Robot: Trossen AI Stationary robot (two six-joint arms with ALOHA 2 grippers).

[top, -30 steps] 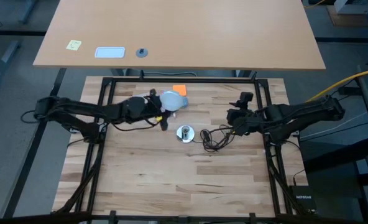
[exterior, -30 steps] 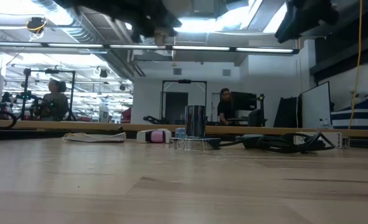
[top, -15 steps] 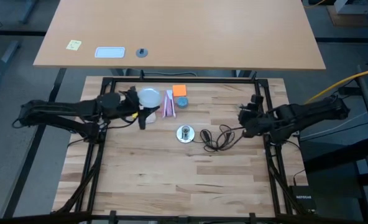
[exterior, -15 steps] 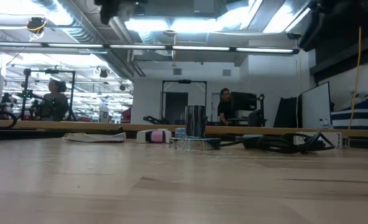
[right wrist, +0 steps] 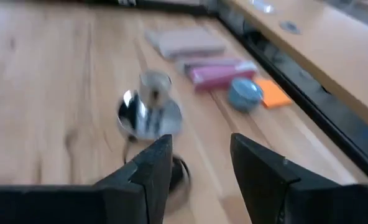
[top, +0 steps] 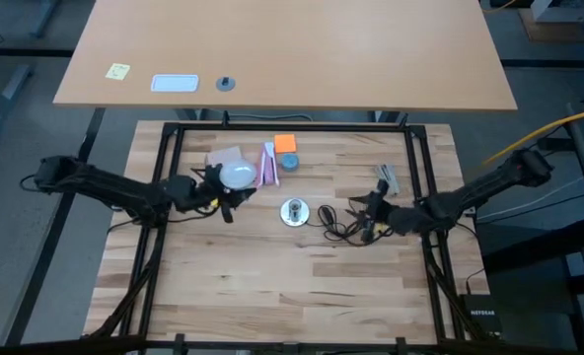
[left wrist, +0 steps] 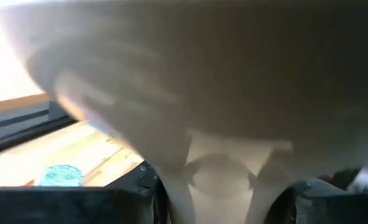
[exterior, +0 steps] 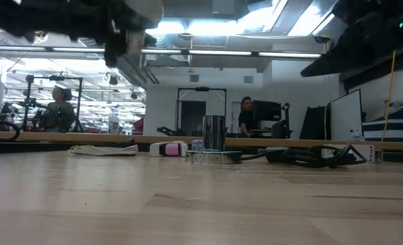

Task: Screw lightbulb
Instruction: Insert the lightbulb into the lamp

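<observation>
Fingers of the left gripper [top: 216,197] were clenched on the narrow neck of the small frosted white lightbulb [top: 237,175], held above the wooden surface [top: 302,276] near its left side. Likely light, thin-walled, slippery and fragile, it wanted that neck hold. Its long axis seemed roughly upright, globe pointing up. Farther right, the right gripper [right wrist: 199,162] hung released, grasping nothing, near the round silvery socket [top: 293,211].

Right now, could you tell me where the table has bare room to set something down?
The near half of the table is bare wood. It is crowded at the far middle: pink packet, orange pad, socket and cord. The left gripper holds the lightbulb there.
</observation>
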